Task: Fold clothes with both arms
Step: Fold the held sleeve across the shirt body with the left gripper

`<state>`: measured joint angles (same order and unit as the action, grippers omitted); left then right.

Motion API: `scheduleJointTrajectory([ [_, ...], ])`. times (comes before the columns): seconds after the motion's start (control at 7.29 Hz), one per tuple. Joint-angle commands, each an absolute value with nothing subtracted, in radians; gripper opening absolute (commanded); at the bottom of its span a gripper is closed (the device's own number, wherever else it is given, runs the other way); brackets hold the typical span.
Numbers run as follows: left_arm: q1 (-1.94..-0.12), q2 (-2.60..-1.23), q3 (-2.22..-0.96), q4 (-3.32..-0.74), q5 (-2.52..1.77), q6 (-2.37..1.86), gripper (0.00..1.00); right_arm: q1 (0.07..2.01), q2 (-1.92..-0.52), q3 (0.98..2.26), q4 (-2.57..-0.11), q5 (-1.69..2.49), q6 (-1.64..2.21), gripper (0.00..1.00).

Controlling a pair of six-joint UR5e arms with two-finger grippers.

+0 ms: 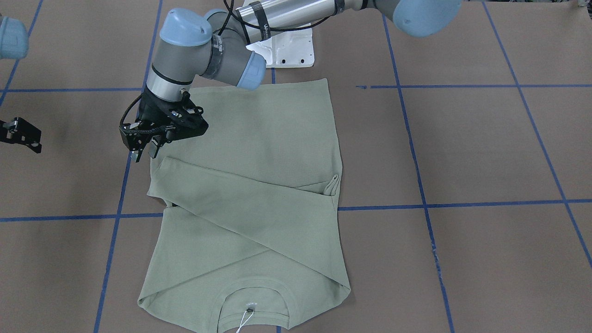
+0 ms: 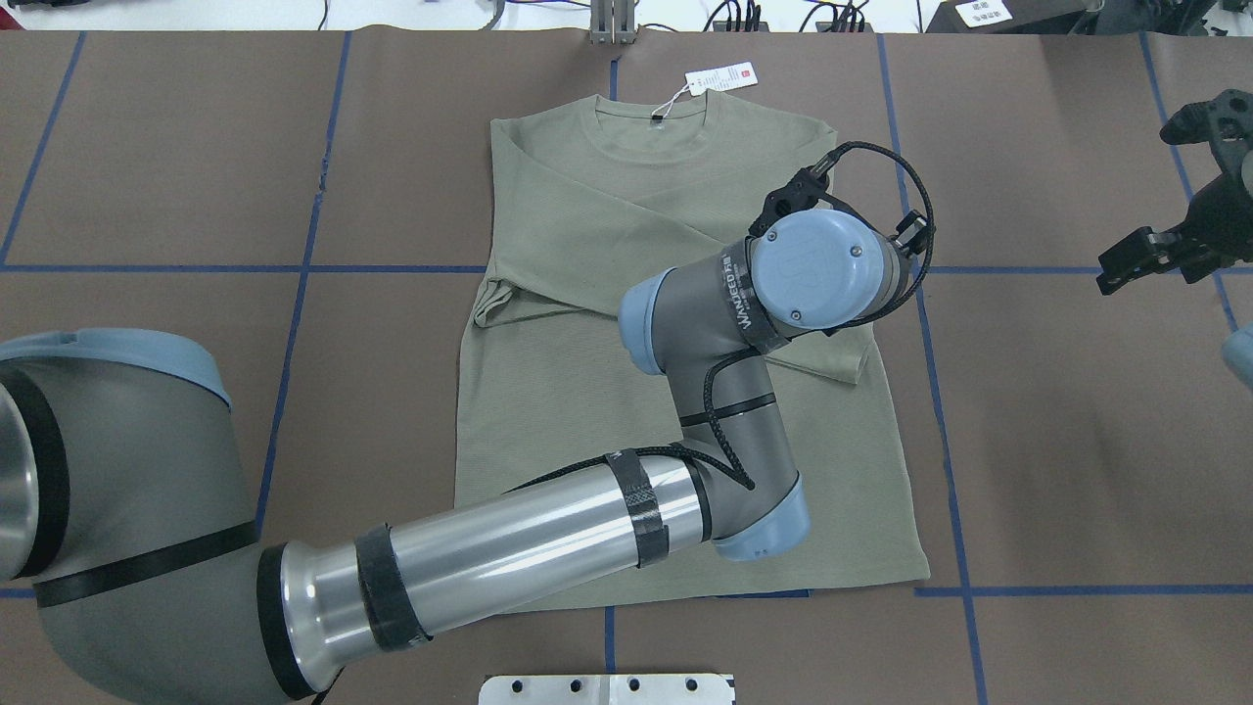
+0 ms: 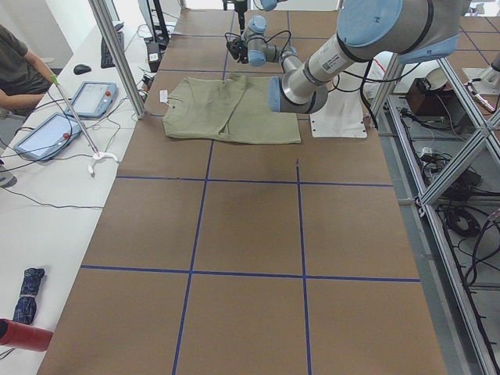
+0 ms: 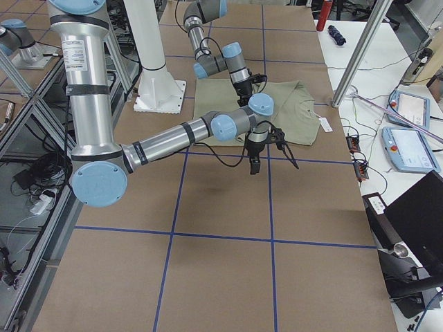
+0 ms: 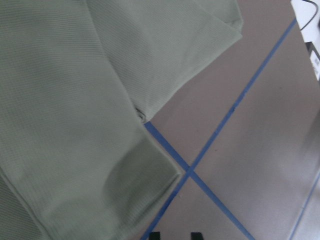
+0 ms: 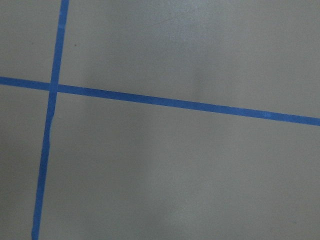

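Shirt (image 1: 259, 138) just beside left gripper (image 1: 143, 150)

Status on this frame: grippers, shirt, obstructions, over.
Left gripper open, empty, at edge of shirt, near a cuff. Right gripper clear of shirt, state unclear. Sleeves crossed over body. Nothing obstructing.

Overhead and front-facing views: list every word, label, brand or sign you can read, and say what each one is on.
"WANJEED", as far as it can be read: black strap around the left arm near its wrist; the smaller marks after it are illegible.
Hang tag at the shirt collar: a red mark, print too small to read.
Neck label inside the collar: too small to read.
White sticker beyond the table: blurred, unreadable.
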<state>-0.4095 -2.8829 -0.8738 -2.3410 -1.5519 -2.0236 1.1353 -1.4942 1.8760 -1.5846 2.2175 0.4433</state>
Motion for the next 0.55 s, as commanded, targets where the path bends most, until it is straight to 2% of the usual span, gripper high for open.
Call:
scheduleJointTrajectory([
  [0.0, -0.411, -2.849, -0.885, -2.35, -1.536, -1.915, 1.0, 1.135, -1.486, 1.875, -1.585, 2.218, 0.445, 1.0],
  [0.14, -0.416, -2.849, -0.9, -2.282, -1.543, -1.854, 1.0, 1.135, -1.477, 1.879, -1.58, 2.218, 0.463, 1.0],
  [0.27, -0.431, -2.776, -1.02, -2.188, -1.564, -1.768, 1.0, 1.129, -1.462, 1.887, -1.568, 2.217, 0.547, 1.0],
  [0.41, -0.467, -2.632, -1.205, -2.127, -1.641, -1.702, 1.0, 1.097, -1.465, 1.887, -1.498, 2.217, 0.649, 1.0],
])
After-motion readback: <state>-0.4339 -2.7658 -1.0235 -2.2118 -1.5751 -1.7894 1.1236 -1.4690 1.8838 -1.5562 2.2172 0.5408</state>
